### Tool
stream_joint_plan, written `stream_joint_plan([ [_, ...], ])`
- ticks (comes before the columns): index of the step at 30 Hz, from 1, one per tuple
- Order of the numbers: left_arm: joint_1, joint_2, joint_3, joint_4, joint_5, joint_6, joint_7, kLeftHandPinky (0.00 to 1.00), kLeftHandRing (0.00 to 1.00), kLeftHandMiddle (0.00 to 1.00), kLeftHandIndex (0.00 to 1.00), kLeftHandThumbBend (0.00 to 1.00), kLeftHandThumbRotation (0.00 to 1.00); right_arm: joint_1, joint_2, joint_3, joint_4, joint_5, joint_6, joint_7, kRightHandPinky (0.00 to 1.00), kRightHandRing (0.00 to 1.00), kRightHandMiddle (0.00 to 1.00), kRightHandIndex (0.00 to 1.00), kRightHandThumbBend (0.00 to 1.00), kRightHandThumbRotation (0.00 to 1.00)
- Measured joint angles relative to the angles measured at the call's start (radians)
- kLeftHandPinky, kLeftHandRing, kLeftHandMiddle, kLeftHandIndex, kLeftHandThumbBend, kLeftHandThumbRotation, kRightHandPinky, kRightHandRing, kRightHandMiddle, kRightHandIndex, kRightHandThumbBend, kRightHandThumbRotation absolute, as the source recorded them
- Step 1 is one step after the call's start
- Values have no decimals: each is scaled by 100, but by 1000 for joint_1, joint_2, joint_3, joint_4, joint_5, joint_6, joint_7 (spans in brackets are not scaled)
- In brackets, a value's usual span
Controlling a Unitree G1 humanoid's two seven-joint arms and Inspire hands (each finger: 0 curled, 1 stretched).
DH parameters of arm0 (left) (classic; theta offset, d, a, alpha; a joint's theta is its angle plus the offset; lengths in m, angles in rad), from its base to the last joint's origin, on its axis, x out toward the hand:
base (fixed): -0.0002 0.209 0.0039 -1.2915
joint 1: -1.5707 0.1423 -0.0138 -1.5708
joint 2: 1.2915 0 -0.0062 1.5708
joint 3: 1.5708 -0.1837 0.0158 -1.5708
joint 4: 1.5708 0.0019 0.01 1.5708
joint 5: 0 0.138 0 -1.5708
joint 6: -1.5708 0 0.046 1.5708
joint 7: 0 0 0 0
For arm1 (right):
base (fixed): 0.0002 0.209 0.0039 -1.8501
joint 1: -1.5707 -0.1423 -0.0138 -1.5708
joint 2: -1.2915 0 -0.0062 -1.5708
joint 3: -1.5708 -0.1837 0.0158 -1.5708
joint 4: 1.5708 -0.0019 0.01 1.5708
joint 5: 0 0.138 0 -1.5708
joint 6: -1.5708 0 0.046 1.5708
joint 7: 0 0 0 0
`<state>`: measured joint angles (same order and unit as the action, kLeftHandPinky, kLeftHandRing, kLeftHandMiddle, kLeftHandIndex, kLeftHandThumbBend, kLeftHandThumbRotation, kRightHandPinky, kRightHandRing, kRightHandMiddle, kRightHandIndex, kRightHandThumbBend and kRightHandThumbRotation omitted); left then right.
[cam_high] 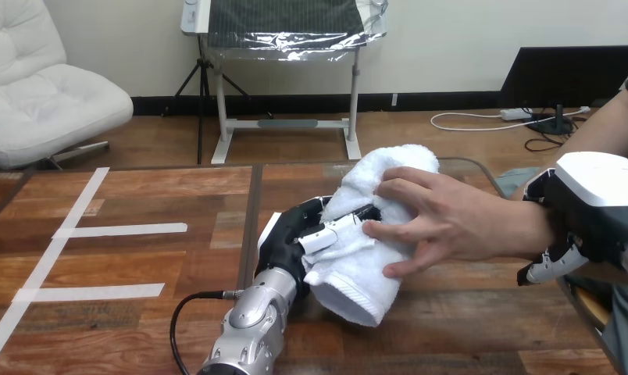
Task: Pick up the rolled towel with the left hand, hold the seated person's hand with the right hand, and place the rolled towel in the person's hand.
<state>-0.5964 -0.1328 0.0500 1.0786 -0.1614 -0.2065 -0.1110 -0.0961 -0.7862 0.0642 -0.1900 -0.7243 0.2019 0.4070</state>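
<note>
The wooden tabletop (139, 258) has wide bare room across its left half, crossed by white tape lines (123, 230). Its far edge runs just behind the action, and its right edge falls away below the right robot hand.

The rolled towel (356, 273) sits right of centre, raised off the tabletop. Its long axis is tilted, with the near end low and toward the left and the far end up and to the right, close to the far edge.

The person's hand (451, 223) reaches in from the right with its fingers spread over the towel's middle, pointing left.

The left robot hand (297, 233), on its silver forearm (252, 320), grips the towel from the left with its fingers curled round it.

The right robot hand (590, 205) is wrapped round the person's wrist, with its fingers curled underneath.
</note>
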Motion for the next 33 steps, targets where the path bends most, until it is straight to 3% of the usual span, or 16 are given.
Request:
stream_joint_plan([
  [7,0,0,1,-1,-20,0,-42,32,44,53,61,70,14,1,0,3,0,-30,-14,0,53,61,68,68,87,0],
  [9,0,0,1,-2,-23,0,-55,38,52,60,72,71,21,1,-1,3,0,-35,-19,0,58,67,73,72,88,0],
  [16,0,2,0,-3,-26,0,-131,86,88,89,95,81,44,2,-1,3,0,-53,-25,0,73,85,86,80,91,0],
  [17,0,3,0,-3,-24,0,-141,89,90,92,96,83,46,2,-1,3,-1,-57,-25,0,74,86,87,81,91,0],
  [25,-1,24,-13,-6,2,-9,-237,99,99,99,100,96,59,2,-1,3,-6,-77,-23,11,82,95,94,85,93,0],
  [33,-5,39,-43,-16,45,-37,-305,100,100,100,100,99,66,2,-1,3,-12,-89,-15,23,85,98,97,87,95,0],
])
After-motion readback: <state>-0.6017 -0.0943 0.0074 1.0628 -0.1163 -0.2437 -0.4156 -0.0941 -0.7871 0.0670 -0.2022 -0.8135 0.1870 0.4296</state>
